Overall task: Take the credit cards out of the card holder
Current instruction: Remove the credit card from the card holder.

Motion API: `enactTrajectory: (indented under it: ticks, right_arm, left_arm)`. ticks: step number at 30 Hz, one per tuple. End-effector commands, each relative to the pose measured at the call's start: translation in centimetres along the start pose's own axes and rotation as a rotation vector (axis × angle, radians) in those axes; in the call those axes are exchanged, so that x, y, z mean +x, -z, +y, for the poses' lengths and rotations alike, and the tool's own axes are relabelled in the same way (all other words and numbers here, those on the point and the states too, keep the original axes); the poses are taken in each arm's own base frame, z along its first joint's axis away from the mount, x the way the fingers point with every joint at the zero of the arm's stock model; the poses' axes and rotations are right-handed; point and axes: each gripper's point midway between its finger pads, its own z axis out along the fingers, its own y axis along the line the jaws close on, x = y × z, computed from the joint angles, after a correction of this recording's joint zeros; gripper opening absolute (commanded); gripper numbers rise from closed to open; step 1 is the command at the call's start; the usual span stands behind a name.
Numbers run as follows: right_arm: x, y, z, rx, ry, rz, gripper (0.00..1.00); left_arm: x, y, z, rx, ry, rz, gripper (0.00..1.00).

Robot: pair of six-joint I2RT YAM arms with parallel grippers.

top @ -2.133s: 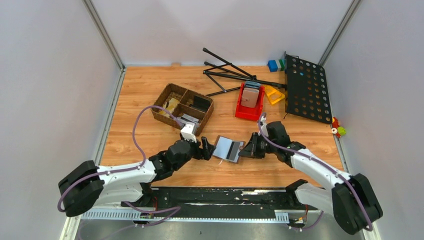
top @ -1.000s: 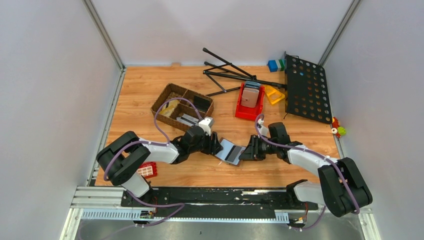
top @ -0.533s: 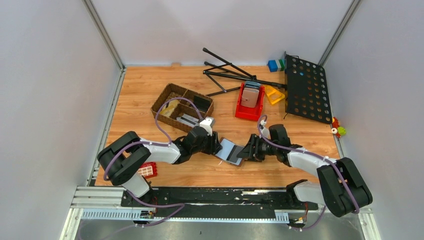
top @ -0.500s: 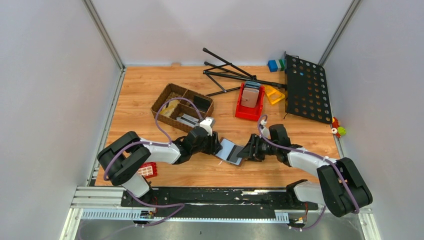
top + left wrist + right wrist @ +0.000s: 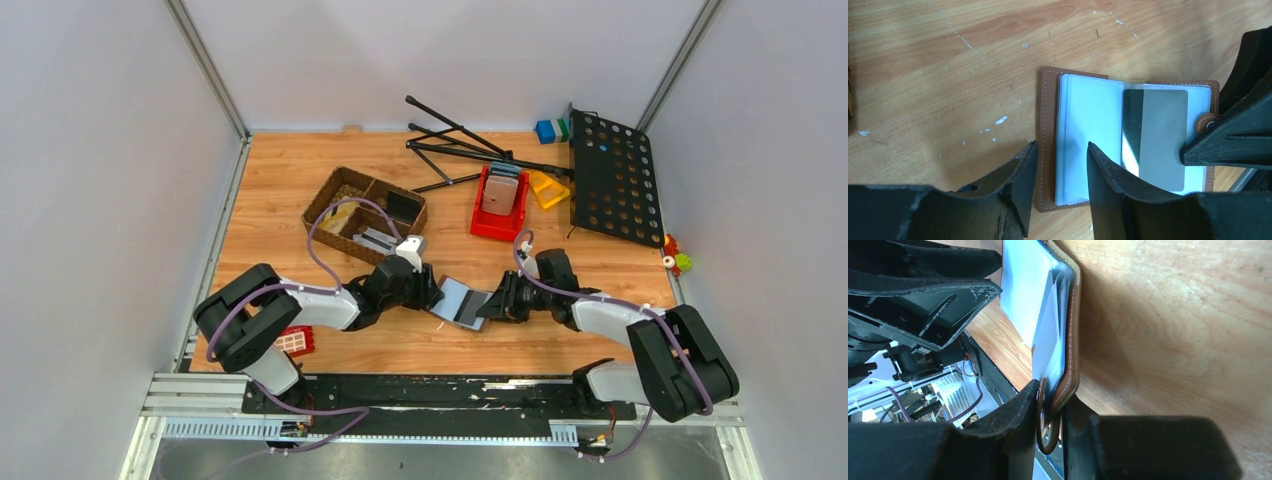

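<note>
We see one card holder open on the desk, near the front middle, between the two tools. The right tool pinches the holder's right brown cover at its edge. The left tool is spread, its fingers straddling the left cover edge. We count one credit card, grey with a dark stripe, in a right-hand sleeve.

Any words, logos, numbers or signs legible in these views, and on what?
None can be read. The grey card with its dark stripe shows no print; the brown card holder shows only stitching; the red block has a white grid too small to show print.
</note>
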Motion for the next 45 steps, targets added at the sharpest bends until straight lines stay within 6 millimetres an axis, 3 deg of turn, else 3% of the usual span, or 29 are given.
enactTrajectory:
  ticks: [1, 4, 9, 17, 21, 27, 34, 45]
  right_arm:
    - [-1.1, -0.3, 0.7, -0.025, 0.034, -0.025, 0.16]
    - [-1.2, -0.2, 0.8, -0.02, 0.042, -0.023, 0.0]
    - [-1.4, 0.5, 2.5, -0.089, 0.113, -0.035, 0.0]
    - [-2.0, 2.3, 6.0, -0.198, 0.258, -0.071, 0.0]
    - [-2.0, 2.9, 7.3, -0.258, 0.295, -0.07, 0.0]
    - [-1.6, 3.8, 9.0, -0.333, 0.366, -0.071, 0.0]
    - [-1.1, 4.9, 10.5, -0.392, 0.429, -0.07, 0.0]
    - [-0.4, 6.4, 12.2, -0.466, 0.504, -0.091, 0.0]
  left_arm:
    - [2.9, 0.9, 1.2, -0.031, 0.016, 0.084, 0.49]
    - [2.5, 1.3, 0.9, -0.019, 0.018, 0.069, 0.49]
    - [1.3, 2.7, 0.5, -0.005, 0.013, 0.021, 0.5]
    - [-2.5, 7.1, 0.1, -0.021, -0.047, -0.074, 0.52]
    - [-4.4, 9.4, -2.2, 0.064, -0.071, -0.1, 0.53]
    - [-5.6, 11.6, -7.8, 0.314, -0.08, -0.064, 0.47]
    - [-5.3, 10.6, -10.3, 0.411, -0.003, 0.013, 0.36]
    - [-5.2, 9.2, -11.4, 0.498, 0.119, 0.081, 0.41]
